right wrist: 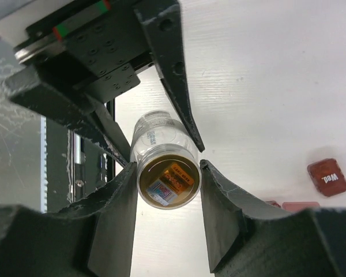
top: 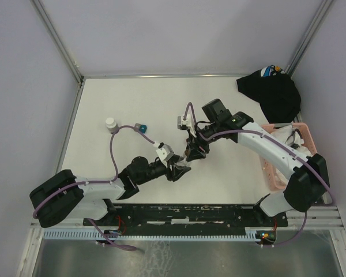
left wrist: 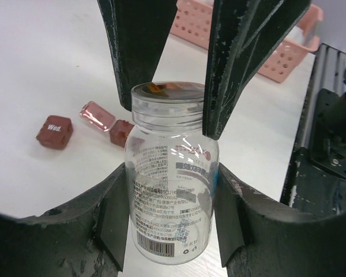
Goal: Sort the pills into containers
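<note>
Vial [left wrist: 172, 190] between left and right jaws

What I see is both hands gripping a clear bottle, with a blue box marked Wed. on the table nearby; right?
Not quite. The box marked Wed. is dark red, not blue, as the left wrist view shows. The rest holds: the left hand and right hand both grip the clear bottle.
</note>
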`<state>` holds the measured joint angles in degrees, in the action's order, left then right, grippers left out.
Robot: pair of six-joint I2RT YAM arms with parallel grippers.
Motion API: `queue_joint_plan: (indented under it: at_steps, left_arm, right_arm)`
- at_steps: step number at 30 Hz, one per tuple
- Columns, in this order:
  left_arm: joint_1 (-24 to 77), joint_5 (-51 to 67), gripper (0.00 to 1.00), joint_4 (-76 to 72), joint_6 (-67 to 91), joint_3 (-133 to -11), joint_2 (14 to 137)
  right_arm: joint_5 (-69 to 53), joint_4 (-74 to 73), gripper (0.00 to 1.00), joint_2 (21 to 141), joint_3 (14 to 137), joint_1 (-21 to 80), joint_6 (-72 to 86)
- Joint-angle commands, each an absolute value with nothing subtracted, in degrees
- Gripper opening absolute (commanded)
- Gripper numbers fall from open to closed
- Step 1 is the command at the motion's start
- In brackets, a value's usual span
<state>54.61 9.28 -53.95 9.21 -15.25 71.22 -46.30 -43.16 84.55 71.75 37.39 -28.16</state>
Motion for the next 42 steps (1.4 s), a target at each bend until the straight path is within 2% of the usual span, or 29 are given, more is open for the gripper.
queue_joint_plan:
  at_steps: [1, 2, 5, 6, 9, 10, 17, 24, 28, 34, 42]
  left_arm:
    - [54.84, -0.76, 0.03, -62.75, 5.75, -18.27, 70.40]
    - [54.79, -0.74, 0.03, -62.74, 5.76, -17.94, 70.40]
    - [54.76, 1.20, 0.03, -62.85, 5.95, -16.81, 70.50]
    - [54.76, 2.67, 0.03, -63.01, 6.05, -16.39, 70.54]
    - [54.77, 8.07, 0.03, -63.83, 6.77, -15.08, 70.72]
    - [54.79, 9.64, 0.03, -64.14, 7.21, -14.77, 70.94]
    - [54.77, 17.98, 0.03, -65.60, 9.30, -14.50, 72.00]
    - [54.84, 25.40, 0.03, -62.71, 9.97, -17.43, 72.99]
    - [54.79, 26.95, 0.03, -62.86, 10.69, -18.44, 74.53]
    - [54.77, 27.24, 0.03, -63.53, 10.99, -18.89, 75.56]
    - [54.76, 27.48, 0.03, -63.25, 10.99, -19.20, 75.41]
  right_arm:
    - [-43.25, -38.00, 0.28, 86.47, 73.94, 38.63, -13.01]
    - [-43.62, -37.73, 0.30, 86.30, 73.99, 38.60, -12.26]
    - [-48.13, -40.07, 0.71, 85.45, 75.12, 38.32, -14.95]
    - [-49.14, -41.16, 0.82, 84.73, 75.48, 37.98, -16.18]
    - [-51.17, -42.31, 0.97, 81.63, 75.47, 36.18, -20.14]
    - [-51.96, -42.30, 0.99, 79.94, 74.75, 35.48, -22.09]
    - [-59.50, -45.40, 0.99, 74.33, 71.21, 33.06, -35.73]
    - [-62.65, -59.14, 0.99, 74.05, 68.52, 33.05, -64.55]
    - [-62.16, -61.07, 0.99, 75.37, 69.16, 33.19, -66.53]
    - [-60.81, -59.83, 0.74, 76.16, 69.58, 33.63, -64.01]
    - [-58.64, -56.08, 0.67, 76.59, 68.70, 35.21, -59.84]
